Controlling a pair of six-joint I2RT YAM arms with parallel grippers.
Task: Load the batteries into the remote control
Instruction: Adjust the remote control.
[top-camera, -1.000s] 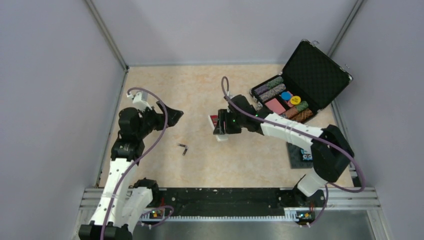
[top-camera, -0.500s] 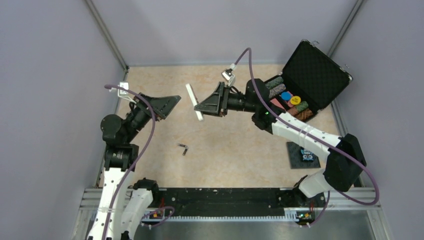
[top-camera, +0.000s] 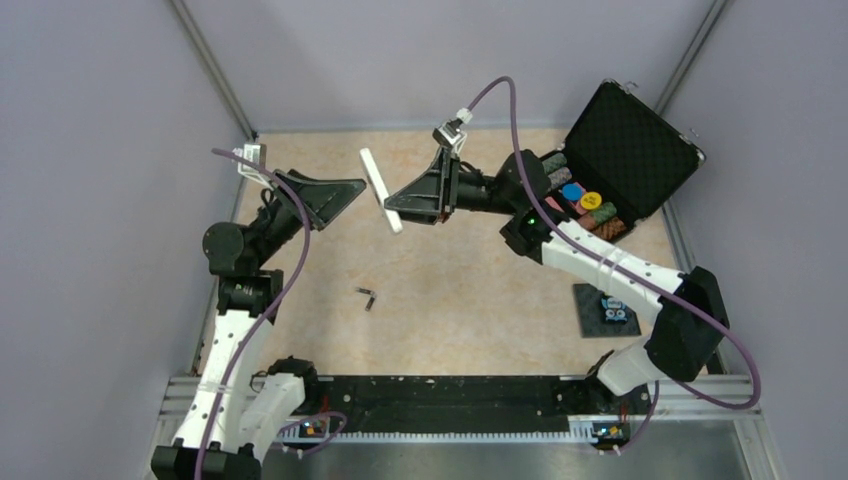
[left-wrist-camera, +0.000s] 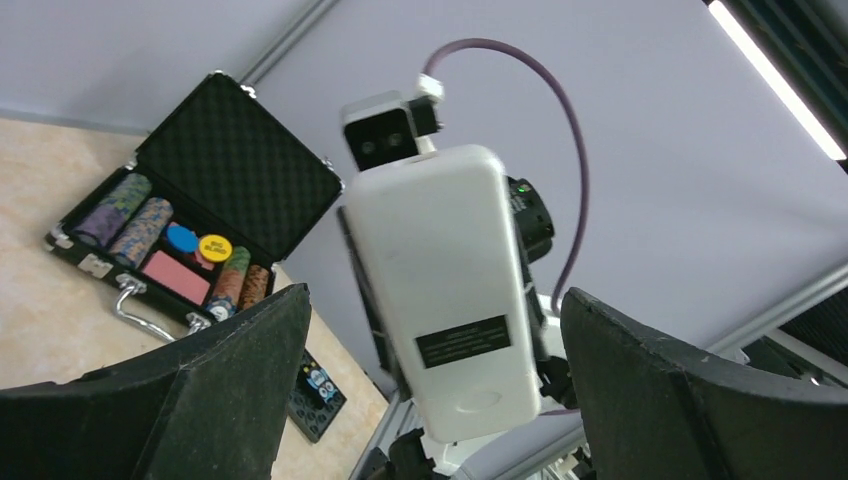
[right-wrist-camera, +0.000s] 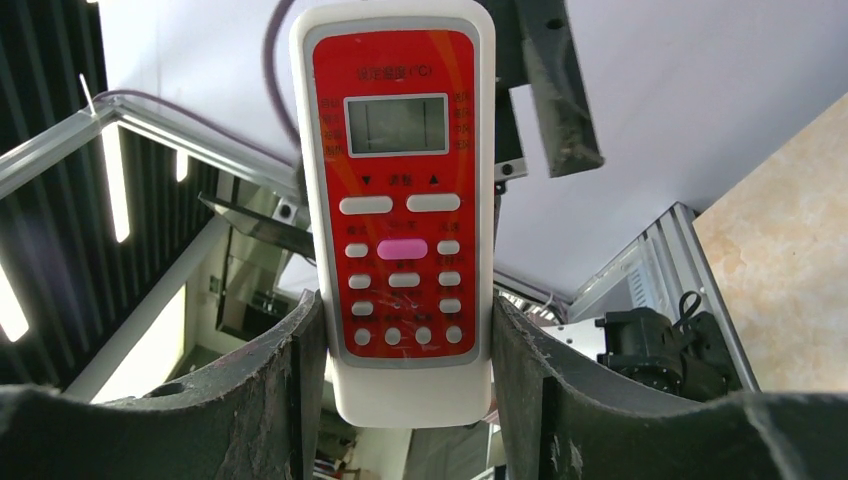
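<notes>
My right gripper (top-camera: 398, 212) is shut on the lower end of the remote control (top-camera: 380, 189) and holds it in the air over the table's middle, turned on its long edge. In the right wrist view its red button panel (right-wrist-camera: 397, 190) faces the camera between my jaws (right-wrist-camera: 400, 395). In the left wrist view its plain white back (left-wrist-camera: 445, 280) with a black label faces my left gripper (left-wrist-camera: 430, 400), which is open and empty, a short way from it (top-camera: 345, 190). Two dark batteries (top-camera: 367, 296) lie together on the table below.
An open black case (top-camera: 610, 160) with chips stands at the back right. A blue gadget on a black square pad (top-camera: 606, 310) lies at the right, near my right arm's base. Grey walls close in the table on three sides.
My right gripper has lifted the remote off the table and raised it toward the left arm. My left gripper has risen and turned to face the remote's back.
</notes>
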